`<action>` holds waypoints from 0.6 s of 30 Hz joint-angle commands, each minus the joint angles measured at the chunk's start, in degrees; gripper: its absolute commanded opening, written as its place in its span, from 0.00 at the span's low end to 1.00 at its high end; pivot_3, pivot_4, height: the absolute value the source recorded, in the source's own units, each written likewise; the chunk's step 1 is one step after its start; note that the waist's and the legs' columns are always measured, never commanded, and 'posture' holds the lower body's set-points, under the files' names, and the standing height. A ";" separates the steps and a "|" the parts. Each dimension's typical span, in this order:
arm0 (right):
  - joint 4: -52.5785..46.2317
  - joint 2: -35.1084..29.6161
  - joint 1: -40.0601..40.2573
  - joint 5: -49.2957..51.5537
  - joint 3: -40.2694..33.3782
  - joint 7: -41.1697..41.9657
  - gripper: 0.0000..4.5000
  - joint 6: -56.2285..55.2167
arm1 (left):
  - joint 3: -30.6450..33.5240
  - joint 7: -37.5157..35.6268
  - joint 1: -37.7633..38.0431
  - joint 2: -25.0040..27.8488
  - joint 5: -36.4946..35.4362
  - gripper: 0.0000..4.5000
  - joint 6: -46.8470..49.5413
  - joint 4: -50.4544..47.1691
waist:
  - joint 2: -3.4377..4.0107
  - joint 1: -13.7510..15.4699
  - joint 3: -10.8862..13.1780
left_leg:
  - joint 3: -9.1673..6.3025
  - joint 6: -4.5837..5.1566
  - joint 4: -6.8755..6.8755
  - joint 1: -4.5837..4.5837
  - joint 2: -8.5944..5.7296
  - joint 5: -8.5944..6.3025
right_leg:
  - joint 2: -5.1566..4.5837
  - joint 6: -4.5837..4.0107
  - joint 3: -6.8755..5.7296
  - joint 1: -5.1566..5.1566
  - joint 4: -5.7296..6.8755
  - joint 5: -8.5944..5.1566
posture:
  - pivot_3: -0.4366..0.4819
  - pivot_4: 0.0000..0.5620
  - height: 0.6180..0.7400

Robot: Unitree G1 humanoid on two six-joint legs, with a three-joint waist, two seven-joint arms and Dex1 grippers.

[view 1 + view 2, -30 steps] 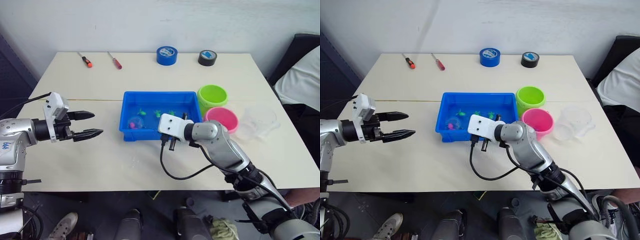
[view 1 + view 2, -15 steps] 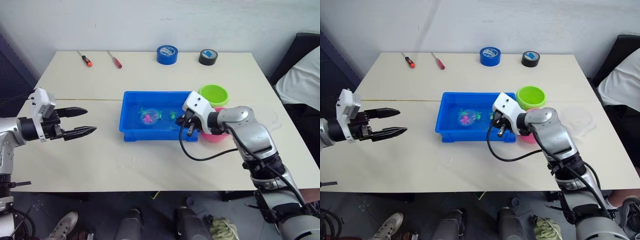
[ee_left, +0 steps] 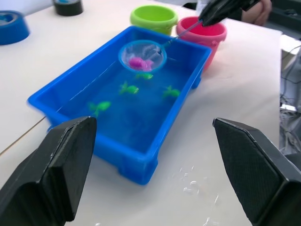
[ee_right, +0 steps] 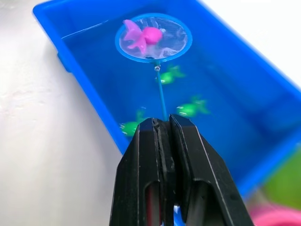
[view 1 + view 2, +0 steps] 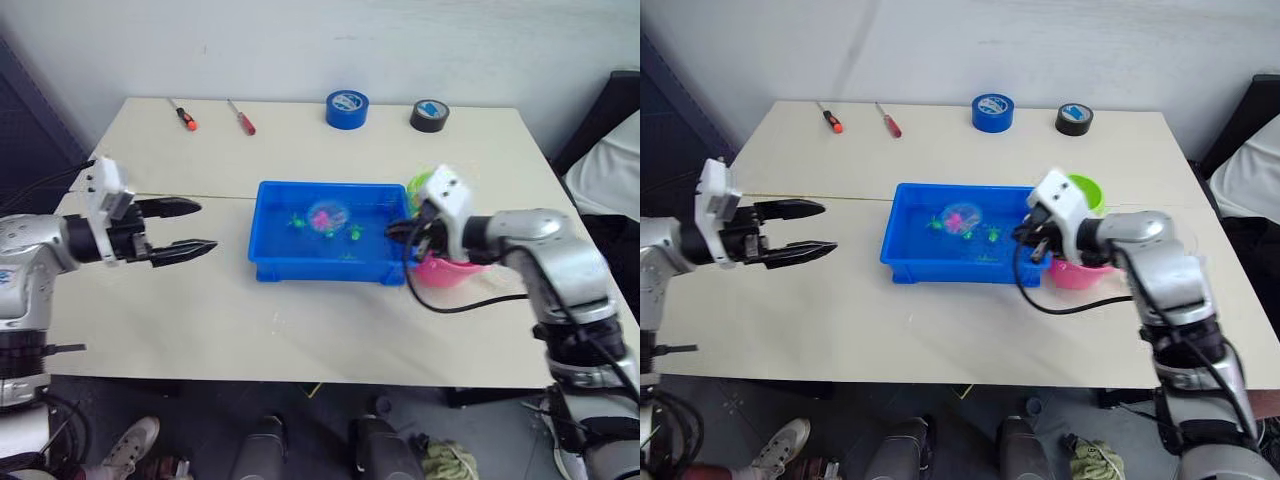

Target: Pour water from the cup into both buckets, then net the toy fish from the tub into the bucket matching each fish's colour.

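Note:
The blue tub [image 5: 320, 270] sits mid-table, holding water and several green toy fish [image 4: 190, 108]. My right gripper [image 5: 398, 231] is shut on the thin handle of the net [image 4: 153, 37], at the tub's right end. The net's light blue hoop hangs over the tub's back middle with a magenta-pink fish [image 4: 141, 36] lying in it. Right of the tub stand the lime green bucket [image 3: 154, 16] and, nearer me, the pink bucket [image 3: 202, 29], both partly behind my right wrist in the eye views. My left gripper [image 5: 205, 226] hovers open, left of the tub. The cup is hidden.
At the table's back edge lie a blue tape roll [image 5: 346, 108], a black tape roll [image 5: 429, 115] and two screwdrivers [image 5: 183, 113] [image 5: 241, 117]. A person in white [image 5: 610, 165] sits at the right. Water drops [image 3: 188, 176] dot the table by the tub.
My right gripper swung from the tub's front to its right end. The net came up with a pink fish, moving from the tub's front left to its back middle. The camera shifted slightly.

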 commanded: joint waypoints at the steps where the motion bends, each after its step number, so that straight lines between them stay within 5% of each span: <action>1: -5.98 -5.74 2.56 4.60 -8.71 1.33 0.00 2.67 | -1.79 -2.12 -3.61 -1.03 0.05 0.96 -1.86 1.63 | 0.00 -0.04 0.00 | 0.00 0.00 -0.01 -0.01 0.00 0.00 | 0.01 0.00 0.00 0.00 -0.01 0.00 | 0.48 0.27 0.95; 10: -14.03 -18.13 20.37 7.33 -26.72 -0.49 0.00 6.82 | -7.23 -7.15 -11.90 -5.70 3.36 0.96 -8.11 12.25 | 0.01 -0.71 0.00 | 0.08 -0.01 0.01 0.06 0.01 0.00 | 0.34 0.01 0.05 0.02 0.05 0.00 | 0.48 0.27 0.95; 18: -14.31 -19.53 29.73 0.02 -26.57 -8.32 0.00 -3.53 | -8.82 -10.35 -16.81 -8.11 5.09 0.96 -11.67 19.07 | 0.02 -0.70 0.00 | 0.13 -0.01 0.11 0.07 -0.04 0.00 | 0.32 0.04 0.14 0.02 0.10 0.01 | 0.48 0.27 0.95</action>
